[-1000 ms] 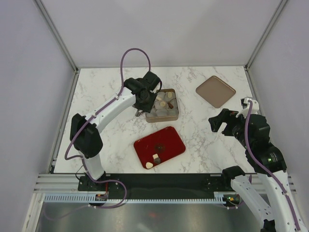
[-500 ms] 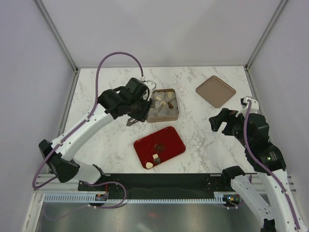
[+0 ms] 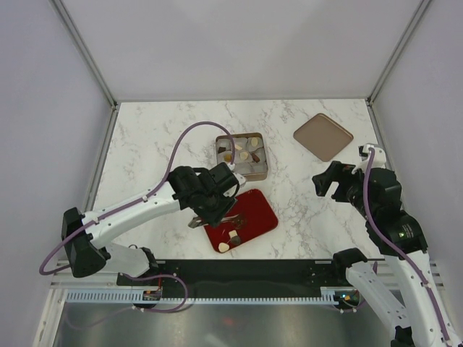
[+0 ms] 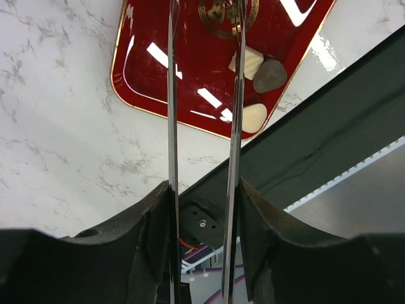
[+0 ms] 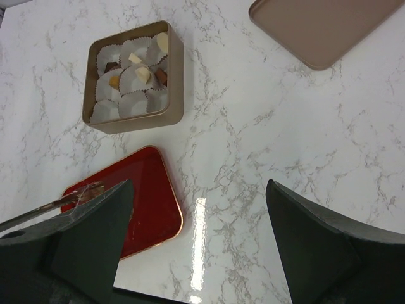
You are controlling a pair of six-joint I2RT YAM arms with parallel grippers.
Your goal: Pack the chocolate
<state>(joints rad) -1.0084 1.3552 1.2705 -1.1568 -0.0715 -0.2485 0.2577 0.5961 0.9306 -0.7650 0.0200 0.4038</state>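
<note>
- Top external view: the left gripper (image 3: 226,215) reaches low over the red tray (image 3: 264,217), which lies on the marble table (image 3: 145,137) close to the arms' bases. From here the wrist hides how far its pincer is parted.
- Some of the chocolate (image 3: 224,247) sits at the tray's near end. More pieces lie among the paper cups (image 3: 249,170) of the gold tin (image 3: 265,155), just beyond the tray.
- The lid (image 3: 323,136) lies flat at the far right, well apart from the tin. The right gripper (image 3: 323,182) hangs above bare marble to the right of the tray.
- Left wrist view: two thin metal blades (image 4: 172,95) run forward from the left gripper (image 4: 205,19) and stand apart with nothing between them. The tray's gold emblem (image 4: 218,9) shows in the gap.
- To the right of the blades, three pieces rest on the tray. A white square (image 4: 247,62) touches a dark teardrop (image 4: 270,75), and a cream piece (image 4: 253,118) lies just beside the tray's rim. The black rail (image 4: 329,145) runs past that edge.
- Right wrist view: the right gripper (image 5: 199,209) has its two broad dark fingers (image 5: 316,247) spread wide, holding nothing, above the table.
- The tin (image 5: 177,82) holds several cream, tan and dark brown pieces in its cups, mostly along the far side and the middle.
- The blades (image 5: 57,204) come in low from the left over the tray (image 5: 152,196). A small brown spot sits at their tip, and I cannot tell whether it is chocolate or the emblem.
</note>
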